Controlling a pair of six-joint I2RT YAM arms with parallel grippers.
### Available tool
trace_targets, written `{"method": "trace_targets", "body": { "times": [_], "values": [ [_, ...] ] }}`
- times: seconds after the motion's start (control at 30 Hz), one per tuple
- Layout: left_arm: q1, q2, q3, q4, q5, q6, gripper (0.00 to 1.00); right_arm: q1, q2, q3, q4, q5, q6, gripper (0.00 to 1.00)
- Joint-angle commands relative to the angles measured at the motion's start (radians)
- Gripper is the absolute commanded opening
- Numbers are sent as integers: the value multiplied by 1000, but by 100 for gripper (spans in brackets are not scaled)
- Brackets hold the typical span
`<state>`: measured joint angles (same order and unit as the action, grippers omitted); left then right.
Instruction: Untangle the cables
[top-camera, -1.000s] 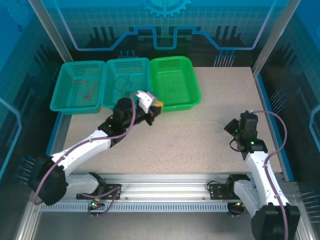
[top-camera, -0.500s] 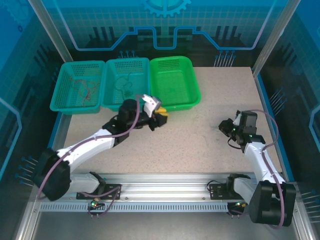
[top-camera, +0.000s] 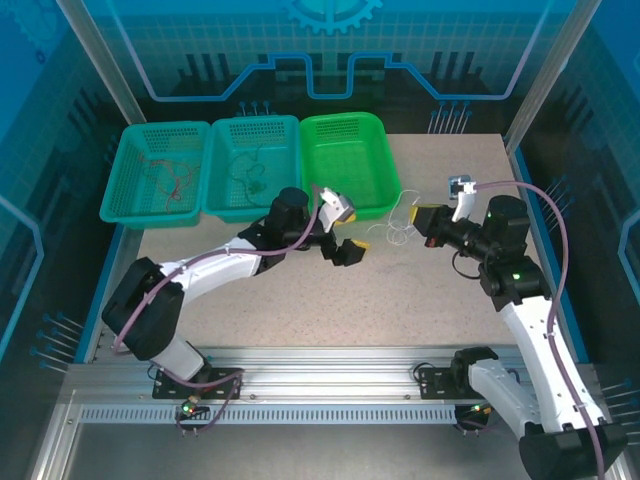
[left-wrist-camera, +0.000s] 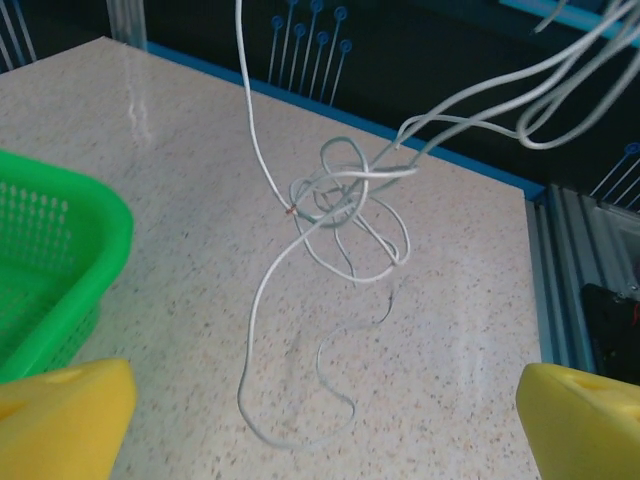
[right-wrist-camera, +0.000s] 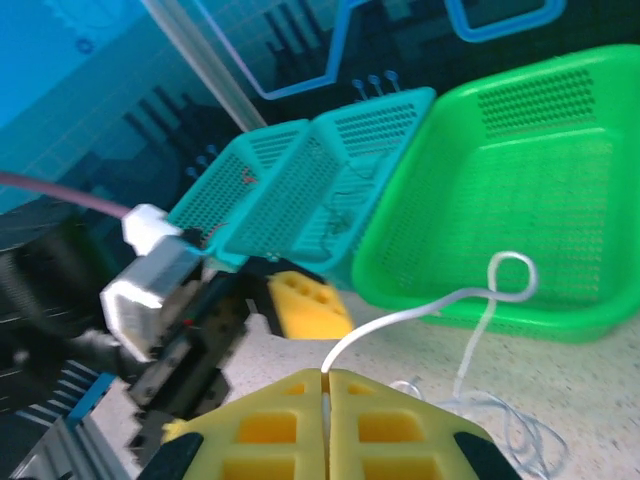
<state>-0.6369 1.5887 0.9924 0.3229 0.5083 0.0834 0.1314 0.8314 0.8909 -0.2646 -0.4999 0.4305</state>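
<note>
No text, label, brand or number can be read anywhere. The nearest thing to a sign is the back wall (top-camera: 200, 60), which bears a gear outline (top-camera: 333, 12) at 12 o'clock and circuit-like lines (top-camera: 300, 72) below it, all wordless.

"What hangs there?"
"Pale cables (left-wrist-camera: 345, 190), knotted in loops above the speckled counter (left-wrist-camera: 150, 150), strands rising to the upper right."
"The left tool (left-wrist-camera: 320, 425)?"
"Yellow fingertips (left-wrist-camera: 60, 420) wide apart. A green basket (left-wrist-camera: 50, 240) sits left."
</note>
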Motion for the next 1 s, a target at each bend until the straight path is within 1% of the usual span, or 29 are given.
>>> {"method": "trace_targets", "body": {
  "times": [0.0,0.1,0.17,0.2,0.23,0.3,0.37,0.4,0.43,0.47,0.5,0.57,0.6,0.67,0.73,0.77,0.8,0.83,0.87,0.9,0.93,0.97],
  "values": [
    [-7,68,31,43,56,-12,99,43,-2,48,-21,-30,-30,0],
    [-7,122,48,99,68,-66,99,65,-2,71,-19,-22,-28,0],
    [-9,158,52,152,77,-104,92,70,-2,80,-15,-17,-23,0],
    [-10,174,55,174,83,-115,86,72,-1,82,-12,-17,-20,0],
    [-11,187,59,193,88,-128,77,72,-1,82,-7,-17,-16,0],
    [-13,205,63,224,92,-150,55,72,0,81,2,-19,-10,0],
    [-12,209,57,261,90,-172,29,75,3,77,1,-10,-7,0],
    [-13,207,53,278,87,-185,18,77,3,74,-1,0,-7,0],
    [-14,202,50,295,85,-197,8,77,3,69,-6,17,-6,0],
    [-14,197,44,309,83,-211,0,76,3,62,-13,33,-7,0],
    [-14,189,40,314,72,-220,0,76,1,52,-18,52,-9,0],
    [-14,168,34,297,41,-232,0,76,-5,24,-41,141,-5,6],
    [-14,154,34,277,24,-234,0,76,-9,4,-61,218,14,7],
    [-14,121,35,205,-34,-229,0,75,-21,-79,-129,463,103,12],
    [-16,91,31,154,-68,-217,0,64,-19,-177,-179,649,200,17],
    [-19,78,25,141,-73,-209,0,51,-13,-239,-173,679,234,20],
    [-21,67,21,135,-73,-204,0,33,-7,-281,-152,656,242,24],
    [-24,58,17,126,-74,-199,0,25,1,-315,-128,605,231,33],
    [-31,52,17,110,-76,-187,0,27,6,-330,-104,551,205,43],
    [-34,48,20,89,-79,-177,0,38,9,-329,-93,516,179,51],
    [-40,48,26,62,-87,-158,0,60,9,-315,-93,503,147,59],
    [-45,50,32,38,-97,-143,0,82,6,-295,-99,507,112,64]
  ]
}}
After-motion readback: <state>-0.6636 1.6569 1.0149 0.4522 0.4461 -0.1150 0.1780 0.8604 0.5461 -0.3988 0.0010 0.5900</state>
